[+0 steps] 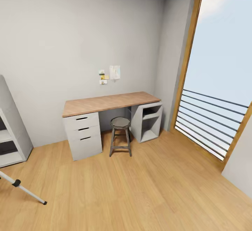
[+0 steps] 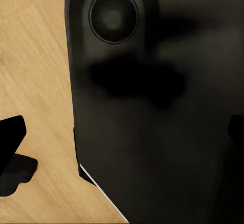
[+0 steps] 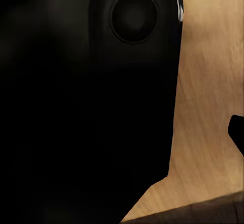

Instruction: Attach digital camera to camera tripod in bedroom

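A slim silver-grey tripod leg (image 1: 26, 191) with black foot crossed the light wood floor (image 1: 140, 189); both jaws' state could not be told.

Cut off at the head view's left edge: tripod leg (image 1: 23, 189), shelf (image 1: 12, 133). Wall papers (image 1: 110, 73) too small to read.

Robot body, as seen from the wrist cameras.

Left wrist view: large matte black housing (image 2: 152, 132), smooth, with rounded corners; a round recessed disc (image 2: 113, 17) set in a raised ring near one corner; a thin pale edge line (image 2: 101, 191) along its lower border; two black finger tips (image 2: 12, 152), blunt and dark.

Right wrist view: matching black housing (image 3: 86, 122) with the same ringed disc (image 3: 133, 17); a small white mark (image 3: 180, 9) at its edge; one black finger tip (image 3: 238, 132).
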Controlling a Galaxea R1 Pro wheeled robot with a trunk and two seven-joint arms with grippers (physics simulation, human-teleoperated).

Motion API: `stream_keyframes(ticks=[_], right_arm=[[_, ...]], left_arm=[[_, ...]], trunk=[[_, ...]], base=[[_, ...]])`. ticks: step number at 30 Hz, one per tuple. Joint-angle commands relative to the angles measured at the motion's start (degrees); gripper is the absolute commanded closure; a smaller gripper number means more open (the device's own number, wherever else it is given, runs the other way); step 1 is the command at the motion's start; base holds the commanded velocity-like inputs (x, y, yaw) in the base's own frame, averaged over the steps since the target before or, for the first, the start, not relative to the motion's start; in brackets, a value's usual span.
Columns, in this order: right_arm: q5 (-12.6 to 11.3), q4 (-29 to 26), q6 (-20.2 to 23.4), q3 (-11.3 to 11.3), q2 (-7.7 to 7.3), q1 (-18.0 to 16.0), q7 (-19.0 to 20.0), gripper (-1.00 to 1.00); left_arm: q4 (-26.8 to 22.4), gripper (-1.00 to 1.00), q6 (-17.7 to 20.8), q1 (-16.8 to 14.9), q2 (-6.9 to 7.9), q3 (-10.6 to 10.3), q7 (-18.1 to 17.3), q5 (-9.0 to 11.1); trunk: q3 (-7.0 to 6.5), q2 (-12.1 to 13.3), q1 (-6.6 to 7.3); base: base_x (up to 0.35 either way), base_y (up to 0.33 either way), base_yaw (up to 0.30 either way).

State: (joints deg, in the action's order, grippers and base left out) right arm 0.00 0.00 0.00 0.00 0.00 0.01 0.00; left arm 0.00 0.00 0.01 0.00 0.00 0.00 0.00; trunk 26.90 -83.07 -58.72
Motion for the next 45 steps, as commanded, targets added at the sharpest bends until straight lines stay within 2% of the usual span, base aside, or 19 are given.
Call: stream_keyframes(ticks=[1, 10, 18, 23, 40, 45], right_arm=[[0.0, 0.0, 0.0, 0.0, 0.0, -0.01, 0.0, -1.0], [0.65, 0.0, -0.09, 0.39, -0.12, -0.1, 0.07, -1.0], [0.5, 0.0, -0.19, 0.31, -0.17, -0.1, 0.33, -1.0], [0.5, 0.01, -0.24, 0.27, -0.15, -0.1, 0.34, -1.0], [0.44, 0.04, -0.31, 0.18, -0.18, -0.1, 0.2, -1.0], [0.36, 0.05, -0.35, 0.13, -0.18, -0.1, 0.18, -1.0]], left_arm=[[0.0, -1.0, 0.0, -0.01, 0.0, 0.0, 0.0, 0.0], [0.06, -1.0, -0.32, -0.1, 0.23, 0.44, -0.03, 0.35], [-2.04, -1.0, -0.27, -0.1, 0.25, 1.12, -0.08, 2.79], [-2.2, -1.0, -0.27, -0.1, 0.26, 1.14, -0.08, 3.1], [-2.29, -1.0, -0.26, -0.1, 0.26, 1.23, -0.01, 3.57], [-2.29, -1.0, -0.26, -0.1, 0.26, 1.23, -0.01, 4.25]], trunk=[[0.03, -0.01, 0.0], [0.03, -0.01, 0.0], [0.03, -0.01, 0.0], [0.03, -0.01, 0.0], [0.03, -0.01, 0.0], [0.03, -0.01, 0.0]], base=[[0.0, 0.0, 0.0], [0.0, 0.0, 0.0], [0.0, 0.0, 0.0], [0.0, 0.0, 0.026], [0.0, 0.0, 0.238], [0.0, 0.0, 0.273]])
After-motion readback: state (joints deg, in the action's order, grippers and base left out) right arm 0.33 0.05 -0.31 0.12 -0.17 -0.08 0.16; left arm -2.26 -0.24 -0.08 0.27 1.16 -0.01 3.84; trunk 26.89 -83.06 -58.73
